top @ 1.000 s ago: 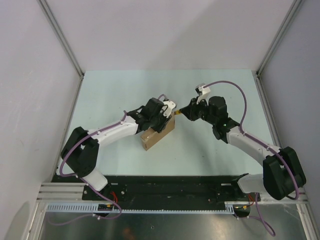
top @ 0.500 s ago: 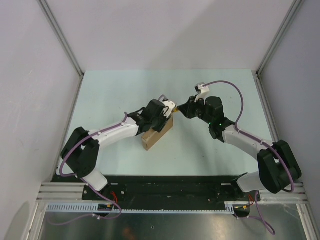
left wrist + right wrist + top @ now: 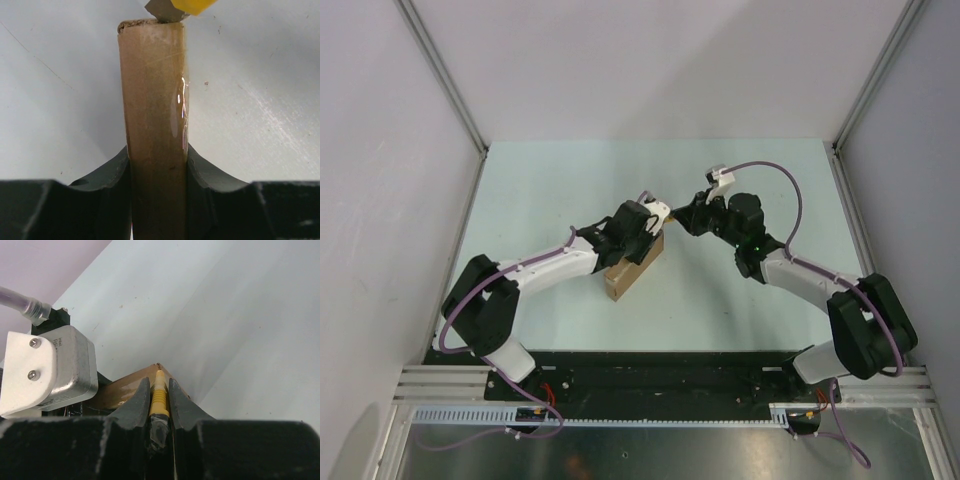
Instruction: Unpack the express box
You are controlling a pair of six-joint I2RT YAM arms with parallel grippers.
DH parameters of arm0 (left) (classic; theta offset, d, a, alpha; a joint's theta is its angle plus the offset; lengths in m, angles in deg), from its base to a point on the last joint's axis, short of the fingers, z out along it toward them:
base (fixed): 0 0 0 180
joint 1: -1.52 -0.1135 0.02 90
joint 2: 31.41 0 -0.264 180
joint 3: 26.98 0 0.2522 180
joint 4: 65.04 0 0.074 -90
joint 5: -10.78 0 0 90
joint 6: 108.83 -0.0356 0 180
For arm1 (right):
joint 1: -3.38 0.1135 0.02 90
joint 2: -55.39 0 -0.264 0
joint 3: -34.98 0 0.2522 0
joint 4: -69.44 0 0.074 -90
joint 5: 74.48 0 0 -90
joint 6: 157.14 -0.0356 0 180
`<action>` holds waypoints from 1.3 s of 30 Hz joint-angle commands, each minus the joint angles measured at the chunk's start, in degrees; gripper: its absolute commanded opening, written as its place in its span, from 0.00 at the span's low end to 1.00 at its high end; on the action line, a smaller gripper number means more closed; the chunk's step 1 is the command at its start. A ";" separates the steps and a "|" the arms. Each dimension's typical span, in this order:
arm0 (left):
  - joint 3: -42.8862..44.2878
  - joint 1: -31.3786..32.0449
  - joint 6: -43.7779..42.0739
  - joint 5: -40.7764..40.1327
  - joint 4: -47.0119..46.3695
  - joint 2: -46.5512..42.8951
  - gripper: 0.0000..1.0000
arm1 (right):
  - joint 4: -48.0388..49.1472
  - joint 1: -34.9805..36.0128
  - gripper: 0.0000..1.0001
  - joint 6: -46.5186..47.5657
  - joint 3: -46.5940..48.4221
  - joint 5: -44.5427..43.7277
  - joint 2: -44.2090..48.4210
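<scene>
The left hand (image 3: 157, 160) is partly closed, gripping the express box (image 3: 152, 90) on both faces. The box stands on edge on the desk (image 3: 570, 190) and runs straight out ahead of the fingers. The right hand (image 3: 682, 222) is shut tight on a yellow utility knife (image 3: 159, 395), its blade tip meeting the box's far end. Since a second ago the right hand has edged closer to the left hand, while the box has barely shifted.

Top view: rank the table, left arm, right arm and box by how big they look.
1. Table, largest by far.
2. Left arm and right arm: they look about alike, so no ranking between them.
3. Box, smallest, though the left arm partly covers it.
</scene>
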 commanded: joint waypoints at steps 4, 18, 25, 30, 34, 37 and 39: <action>-4.19 2.22 -3.34 1.99 7.85 3.58 0.11 | 6.86 2.26 0.00 0.85 0.71 6.17 -2.25; -4.46 2.22 -2.64 -0.55 7.85 5.33 0.10 | 7.21 -0.20 0.00 -1.78 1.94 3.89 2.23; -3.67 2.31 -2.02 -1.43 7.93 5.42 0.11 | 3.17 -2.75 0.00 -3.98 2.03 -4.72 7.94; -2.79 2.13 -1.93 -1.96 7.93 5.07 0.13 | 0.63 -3.28 0.00 -5.13 2.30 -8.32 11.54; -0.60 2.13 -1.41 -3.19 7.85 4.46 0.20 | -7.19 -4.42 0.00 -9.60 2.91 -15.61 10.59; 1.25 1.78 -1.14 -1.53 7.85 4.37 0.21 | -13.59 -7.67 0.00 -14.44 3.00 -14.75 9.62; 2.13 1.08 -0.79 -0.04 7.85 5.24 0.21 | -16.85 -8.11 0.00 -15.49 3.35 -15.70 9.53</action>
